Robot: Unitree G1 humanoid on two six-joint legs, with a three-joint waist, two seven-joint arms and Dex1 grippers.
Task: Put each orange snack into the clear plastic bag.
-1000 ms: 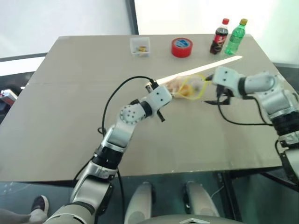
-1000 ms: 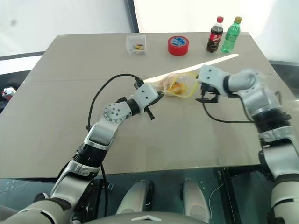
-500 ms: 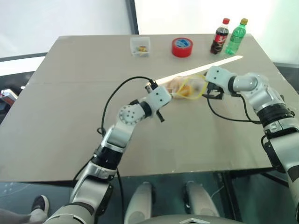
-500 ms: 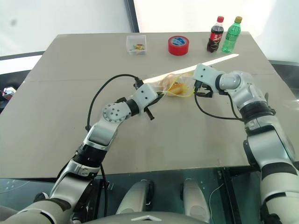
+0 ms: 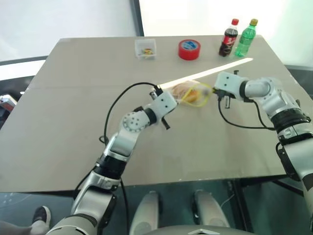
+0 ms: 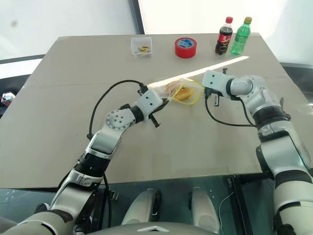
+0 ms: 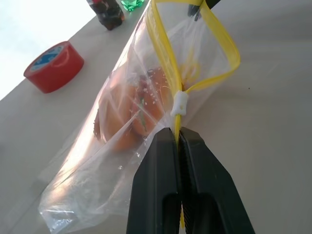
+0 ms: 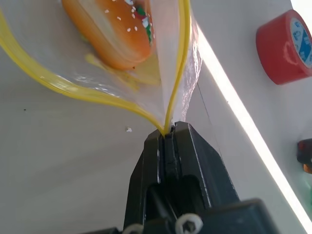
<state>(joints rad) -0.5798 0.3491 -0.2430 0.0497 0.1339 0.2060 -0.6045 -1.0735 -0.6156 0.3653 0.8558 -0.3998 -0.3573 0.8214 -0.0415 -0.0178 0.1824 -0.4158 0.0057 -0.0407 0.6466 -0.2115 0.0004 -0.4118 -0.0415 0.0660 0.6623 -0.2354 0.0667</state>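
A: From the head view, what does this step need? The clear crinkly plastic zip bag with the yellow strip [image 5: 191, 92] hangs stretched between the two arms, in front of the red tape roll [image 5: 189, 49].

B: My reading is that both snacks are already inside, so the job is closing or setting down the bag. Keep both pinches on the yellow strip level and pull evenly, so the mouth does not tip and spill. The left gripper [image 5: 175, 99] sits at the bag's left end, the right gripper [image 5: 213, 90] at the right end, both nearer us than the tape roll.

A: And the left wrist view?

B: The left gripper [image 7: 178, 139] has its black fingers pressed together on the yellow strip, just below the small white slider [image 7: 179, 103]. The glossy orange oval snacks with speckles [image 7: 146, 105] lie inside the bag; I see orange shapes overlapping, probably two, though the crinkled film blurs the count. The tape roll [image 7: 53, 67] is beyond the bag.

A: Right wrist view?

B: The right gripper [image 8: 168, 138] is clamped tight on the strip's fold, with one snack [image 8: 111, 30] inside the bag just past it.
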